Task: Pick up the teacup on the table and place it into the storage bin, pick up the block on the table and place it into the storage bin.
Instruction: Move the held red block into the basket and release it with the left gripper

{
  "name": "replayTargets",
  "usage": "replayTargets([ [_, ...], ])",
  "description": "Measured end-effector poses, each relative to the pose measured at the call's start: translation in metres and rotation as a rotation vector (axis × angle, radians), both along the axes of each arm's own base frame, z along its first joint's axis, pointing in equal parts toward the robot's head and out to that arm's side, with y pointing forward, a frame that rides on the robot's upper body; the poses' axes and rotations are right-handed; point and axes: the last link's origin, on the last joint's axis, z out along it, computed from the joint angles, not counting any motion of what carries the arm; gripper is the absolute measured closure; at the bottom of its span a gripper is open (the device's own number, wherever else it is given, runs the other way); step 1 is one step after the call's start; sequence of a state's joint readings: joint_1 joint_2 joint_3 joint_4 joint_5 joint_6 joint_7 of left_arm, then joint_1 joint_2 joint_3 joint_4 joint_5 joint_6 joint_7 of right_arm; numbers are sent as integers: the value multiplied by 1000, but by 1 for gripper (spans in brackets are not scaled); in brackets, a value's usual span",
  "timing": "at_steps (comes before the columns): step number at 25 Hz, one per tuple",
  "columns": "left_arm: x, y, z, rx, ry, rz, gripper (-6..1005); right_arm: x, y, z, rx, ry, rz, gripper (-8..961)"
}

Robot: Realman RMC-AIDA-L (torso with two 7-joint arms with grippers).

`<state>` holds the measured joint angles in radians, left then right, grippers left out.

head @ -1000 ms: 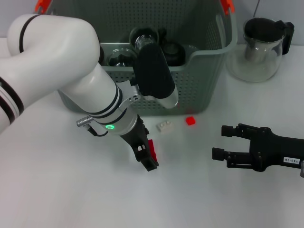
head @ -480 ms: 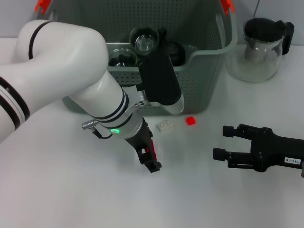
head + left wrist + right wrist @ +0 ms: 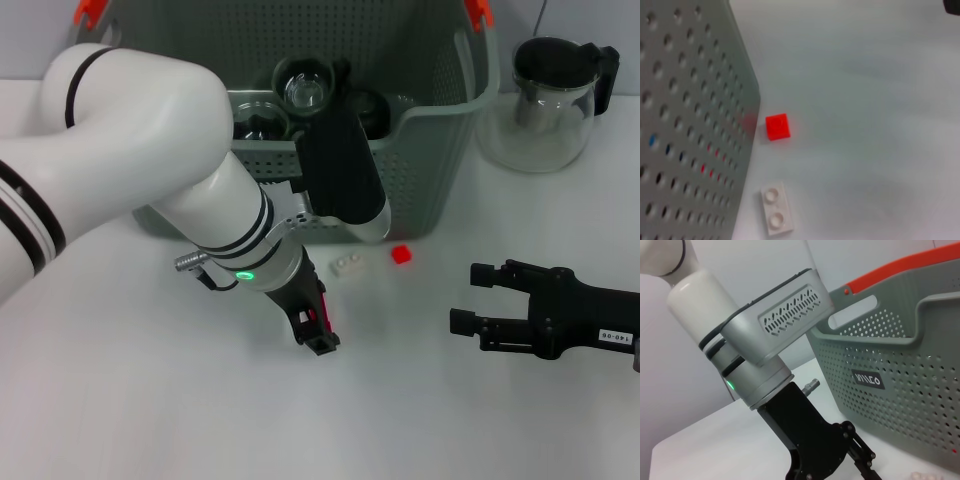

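Observation:
The grey-green storage bin [image 3: 430,150] stands at the back of the table, and a glass teacup [image 3: 305,85] sits inside it among other dark cups. My left gripper [image 3: 318,335] is down at the table in front of the bin, with a sliver of a red block [image 3: 323,318] showing at its tip. A small red block [image 3: 401,254] and a white two-stud block [image 3: 348,264] lie loose by the bin's front wall; both also show in the left wrist view, the small red block [image 3: 777,126] and the white block [image 3: 775,215]. My right gripper [image 3: 468,297] rests open and empty on the right.
A glass teapot [image 3: 550,100] with a black lid stands right of the bin. In the right wrist view the left arm's wrist [image 3: 770,325] fills the middle, with the bin wall [image 3: 900,370] and its orange-red handle behind it.
My left gripper has shifted slightly right and lower over the red block, which now shows less. The right arm has not moved.

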<state>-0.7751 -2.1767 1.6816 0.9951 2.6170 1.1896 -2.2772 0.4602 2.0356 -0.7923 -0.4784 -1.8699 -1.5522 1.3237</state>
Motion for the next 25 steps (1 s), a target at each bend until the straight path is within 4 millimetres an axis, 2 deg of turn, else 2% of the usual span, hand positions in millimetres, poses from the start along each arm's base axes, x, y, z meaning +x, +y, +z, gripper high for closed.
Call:
replayTargets([
  [2, 4, 0, 3, 2, -12, 4, 337, 0, 0, 0, 0, 0, -1, 37],
  [5, 17, -4, 20, -2, -66, 48, 320, 1, -1, 0, 1, 0, -3, 37],
  [8, 35, -11, 47, -30, -181, 109, 303, 2, -1, 0, 0, 1, -7, 37],
  [12, 65, -5, 110, 23, -441, 150, 281, 3, -2, 1, 1, 1, -11, 37],
  [16, 86, 27, 165, 176, -645, 143, 258, 2, -1, 1, 2, 0, -8, 37],
  [19, 93, 57, 176, 226, -694, 177, 241, 1, 0, 1, 1, 1, -4, 37],
  [23, 90, 94, 167, 337, -716, 185, 219, -2, 3, 1, -2, -1, 5, 37],
  [25, 90, 98, 166, 359, -718, 178, 207, -4, 4, 1, -4, -1, 10, 37],
])
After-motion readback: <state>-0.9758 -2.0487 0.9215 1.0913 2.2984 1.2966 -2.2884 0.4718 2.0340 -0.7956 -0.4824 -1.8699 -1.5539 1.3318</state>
